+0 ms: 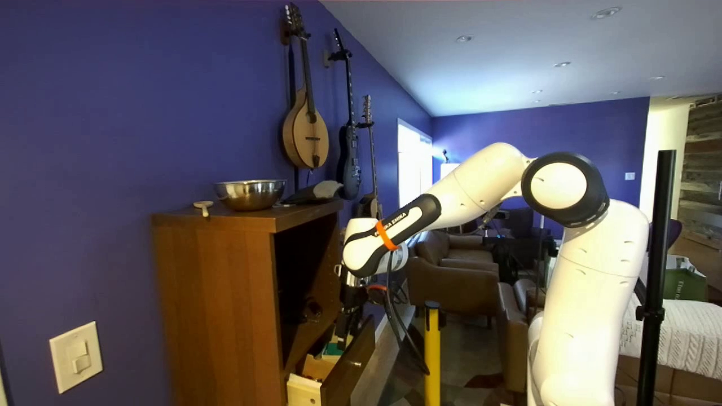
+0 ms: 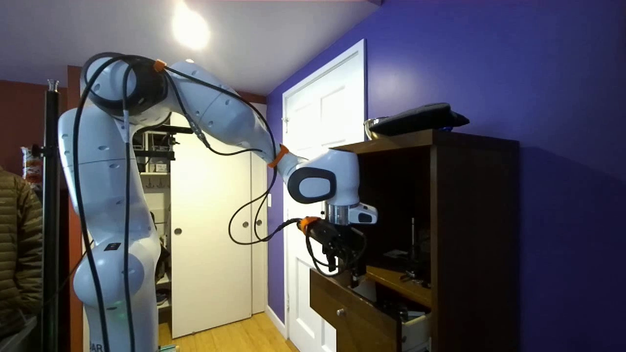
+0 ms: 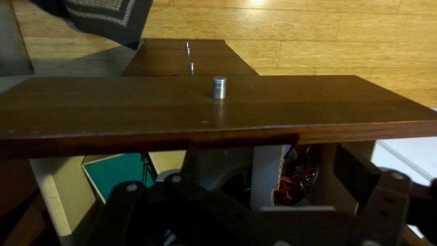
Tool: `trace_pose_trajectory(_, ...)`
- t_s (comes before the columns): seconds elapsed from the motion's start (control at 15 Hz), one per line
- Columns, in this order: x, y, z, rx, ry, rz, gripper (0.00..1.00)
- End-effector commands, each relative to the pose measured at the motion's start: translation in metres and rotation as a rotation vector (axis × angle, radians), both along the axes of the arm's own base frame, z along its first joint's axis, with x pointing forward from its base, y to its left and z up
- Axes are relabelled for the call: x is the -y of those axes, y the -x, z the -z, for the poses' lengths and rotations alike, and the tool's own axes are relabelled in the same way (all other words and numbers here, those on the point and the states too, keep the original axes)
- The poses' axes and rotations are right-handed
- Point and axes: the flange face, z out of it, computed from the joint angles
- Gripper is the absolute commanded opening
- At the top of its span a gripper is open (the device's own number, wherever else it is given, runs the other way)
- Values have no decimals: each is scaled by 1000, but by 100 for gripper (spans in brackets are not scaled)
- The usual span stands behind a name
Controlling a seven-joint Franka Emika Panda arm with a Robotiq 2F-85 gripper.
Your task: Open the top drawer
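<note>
Hanging over the drawer (image 3: 239,136), gripper (image 3: 269,164) has jaws spread apart, on the inner side of the front (image 2: 364,313); the drawer stands open, jutting from the cabinet (image 1: 220,304) below its niche (image 2: 391,195).

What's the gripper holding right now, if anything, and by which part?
Nothing is held. The gripper is open, its fingers spread behind the front of the top drawer; the knob on the outer face is free.
</note>
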Motion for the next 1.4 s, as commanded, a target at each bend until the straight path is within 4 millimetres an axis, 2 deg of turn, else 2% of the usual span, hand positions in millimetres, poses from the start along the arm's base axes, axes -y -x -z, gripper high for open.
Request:
trace_pose_trajectory(0.0, -14, -9, 19, 51, 52, -17, 100)
trace_pose_trajectory(0.2, -15, -5, 35, -74, 121, 31, 100)
trace_pose_trajectory(0.53, -6, 14, 25, -263, 207, 78, 100)
trace_pose_trajectory(0.73, 1, 18, 16, -272, 144, 75, 100)
trace_pose_trajectory(1.0, 15, 21, -8, -257, 90, 113, 100)
trace_pose_trajectory(1.33, 44, 40, -63, -149, 21, 100, 100)
